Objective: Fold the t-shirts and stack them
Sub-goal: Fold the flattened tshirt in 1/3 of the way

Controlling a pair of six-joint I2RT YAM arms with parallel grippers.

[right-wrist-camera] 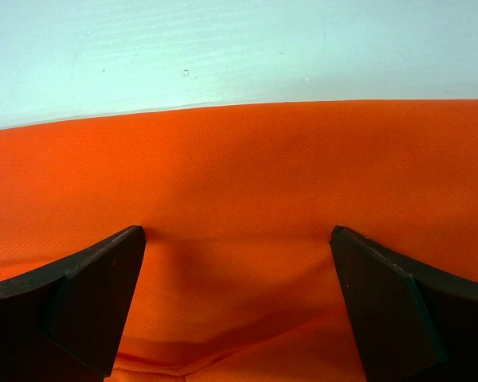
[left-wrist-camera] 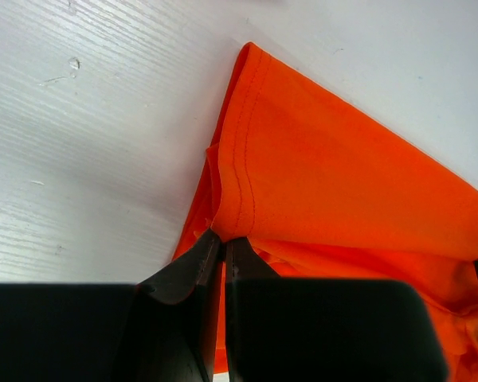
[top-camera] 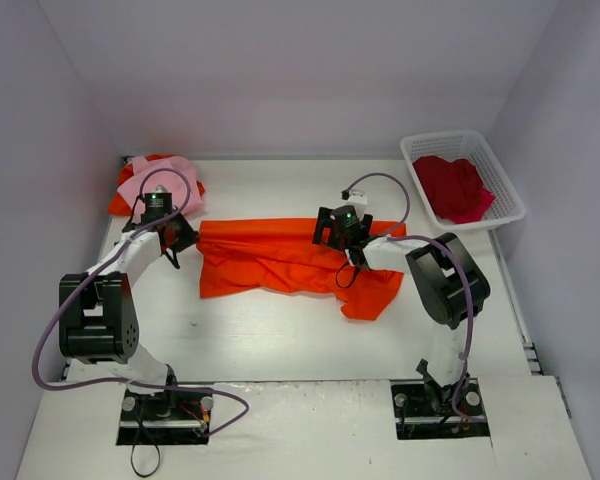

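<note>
**While the left end effector [left-wrist-camera: 221,240] pinches the orange t-shirt [top-camera: 270,260], the right end effector [top-camera: 342,232] hangs open over it**

Where the white table [top-camera: 280,340] meets the plain pale walls [top-camera: 280,70], the room forms a bare box, closed on the left, far and right sides. The two arms are bolted at the table's near edge, and a purple cable [top-camera: 42,340] loops from each.

In the far left corner lies the pink t-shirt [top-camera: 165,178], bunched in a heap, with orange-red cloth showing under its far edge and at its sides. Just in front of it the left arm reaches inward. Its end effector is clamped tight on the stitched hem at the orange t-shirt's left end, and a fold of cloth is caught between the closed jaws.

The orange t-shirt lies across the middle of the table as a long, wrinkled band running left to right. Its right end hangs toward the near edge in a loose flap. The cloth is bright, finely woven and plain.

The right end effector sits over the far edge of this band, right of centre. Its jaws are spread wide with orange cloth below and between them, and they grip nothing. Whether the tips touch the cloth cannot be told.

In the far right corner stands a white lattice basket [top-camera: 510,190]. The crimson t-shirt [top-camera: 455,187] lies crumpled inside it.
</note>
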